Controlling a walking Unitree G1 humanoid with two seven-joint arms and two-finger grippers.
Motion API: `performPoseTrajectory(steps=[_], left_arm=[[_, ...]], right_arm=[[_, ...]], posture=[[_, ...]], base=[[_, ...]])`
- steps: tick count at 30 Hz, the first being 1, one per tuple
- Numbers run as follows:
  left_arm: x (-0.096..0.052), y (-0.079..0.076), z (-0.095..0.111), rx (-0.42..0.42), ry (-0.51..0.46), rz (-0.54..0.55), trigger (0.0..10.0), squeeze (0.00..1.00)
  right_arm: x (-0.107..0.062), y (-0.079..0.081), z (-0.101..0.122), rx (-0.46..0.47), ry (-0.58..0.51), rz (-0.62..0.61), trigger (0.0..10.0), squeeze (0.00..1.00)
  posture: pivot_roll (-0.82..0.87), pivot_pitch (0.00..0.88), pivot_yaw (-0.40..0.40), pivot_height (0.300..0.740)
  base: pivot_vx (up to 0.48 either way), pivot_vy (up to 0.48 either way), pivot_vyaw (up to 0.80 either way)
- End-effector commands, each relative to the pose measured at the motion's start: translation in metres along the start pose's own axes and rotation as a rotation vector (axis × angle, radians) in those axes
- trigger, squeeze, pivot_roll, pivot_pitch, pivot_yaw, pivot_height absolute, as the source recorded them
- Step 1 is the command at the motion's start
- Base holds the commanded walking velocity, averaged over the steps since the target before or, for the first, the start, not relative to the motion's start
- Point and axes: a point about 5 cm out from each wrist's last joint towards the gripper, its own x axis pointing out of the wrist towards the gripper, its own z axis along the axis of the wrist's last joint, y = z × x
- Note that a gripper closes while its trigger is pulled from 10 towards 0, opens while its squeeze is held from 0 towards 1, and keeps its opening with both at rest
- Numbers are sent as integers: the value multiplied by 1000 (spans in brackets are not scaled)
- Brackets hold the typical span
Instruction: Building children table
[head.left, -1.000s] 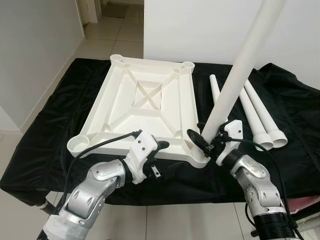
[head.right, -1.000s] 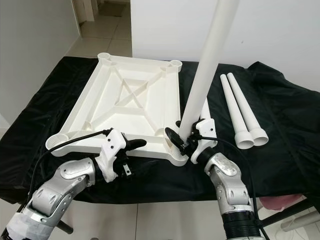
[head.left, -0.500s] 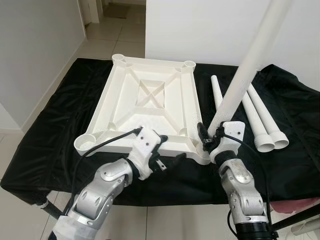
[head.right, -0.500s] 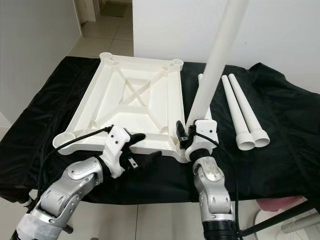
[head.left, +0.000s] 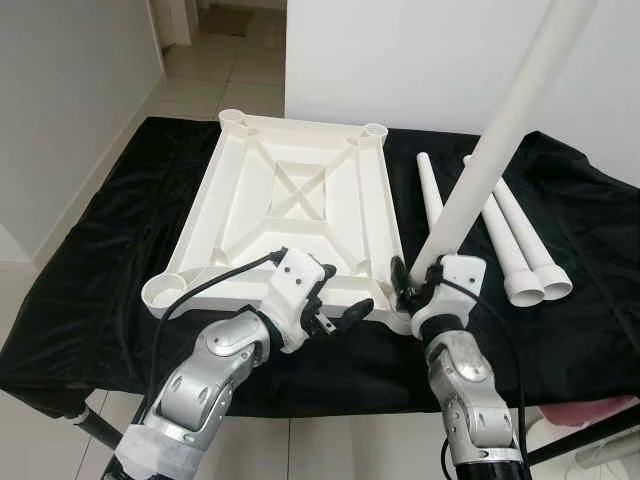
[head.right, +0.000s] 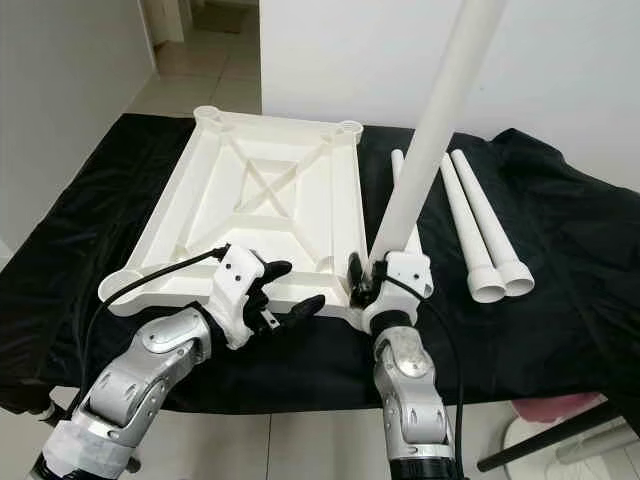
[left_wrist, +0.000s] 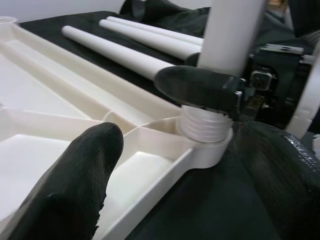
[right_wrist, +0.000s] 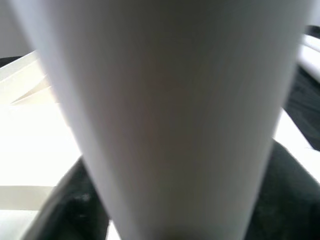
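At the near right corner socket of the upturned white plastic tabletop (head.left: 290, 205), your right gripper (head.left: 418, 285) clamps the long white tubular leg (head.left: 480, 165), threads partly seated. Your left gripper (head.left: 340, 308) hovers spread, empty. Three white legs (head.left: 510, 235) remain on the black cloth (head.left: 90, 240).

The worktop (head.left: 100, 250) is draped in a black cloth (head.left: 590, 300) that wrinkles toward its right side and hangs over the near edge above a pale tiled floor (head.left: 215, 90). An upturned white tabletop (head.left: 290, 215) lies flat on the cloth left of centre, its ribbed underside facing up with a round socket at each corner. To its right 3 loose white legs (head.left: 515, 235) lie side by side on the cloth, roughly parallel, their wider ends toward the near edge, the leftmost just beside the tabletop.
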Motion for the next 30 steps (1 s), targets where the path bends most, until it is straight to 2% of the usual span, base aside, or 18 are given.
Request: performPoseTrajectory(steps=[1,3,8,9,10,11,13,17,18,20,22,23,24,30], left_arm=[[2,-1,-1,-2,0,-9,10000,0],[4,-4,-1,-4,5,-36,10000,0],[3,-7,-4,-11,20,-54,10000,0],[3,-9,-3,-12,21,-72,10000,0],[3,-9,-3,-12,21,-72,10000,0],[2,-9,-3,-1,26,-80,10000,0],[1,-8,-4,22,33,-91,10000,0],[-1,-6,-6,23,48,-92,10000,0],[-1,-6,-5,28,49,-91,10000,0],[-2,-6,-4,31,48,-90,10000,0],[-2,-6,-4,28,45,-83,10000,0],[-2,-6,-4,28,45,-83,10000,0],[-3,-7,-5,28,45,-82,10000,0],[-4,-8,-5,38,49,-78,10000,0]], right_arm=[[0,-1,1,6,-2,5,10000,1000],[-1,-4,6,2,-21,74,10000,1000],[-1,-8,9,8,-27,146,10000,1000],[-1,-11,11,-4,-28,196,10000,957],[-1,-11,11,-4,-28,196,10000,957],[-1,-13,14,-18,-36,247,10000,0],[-1,-17,13,-63,-22,357,10000,0],[1,-22,8,-73,6,417,10000,0],[2,-24,7,-85,14,438,8078,0],[3,-25,6,-93,18,452,8078,0],[5,-27,4,-100,28,487,510,0],[5,-27,4,-100,28,487,510,0],[6,-28,3,-103,39,510,0,0],[12,-34,0,-139,50,517,0,0]], posture=[[-17,0,-51,740],[-34,0,-52,740],[-40,0,-52,740],[-39,0,-54,740],[-39,0,-54,740],[-35,0,-58,740],[-31,0,-60,740],[-17,0,-67,740],[-14,0,-64,740],[-13,0,-62,740],[-8,0,-60,740],[-8,0,-60,740],[0,0,-60,740],[10,0,-54,740]], base=[[0,0,0],[0,0,0],[0,0,0],[0,0,0],[0,0,0],[0,0,0],[0,0,0],[0,0,0],[0,0,0],[0,0,0],[0,0,0],[0,0,0],[0,0,0],[0,0,0]])
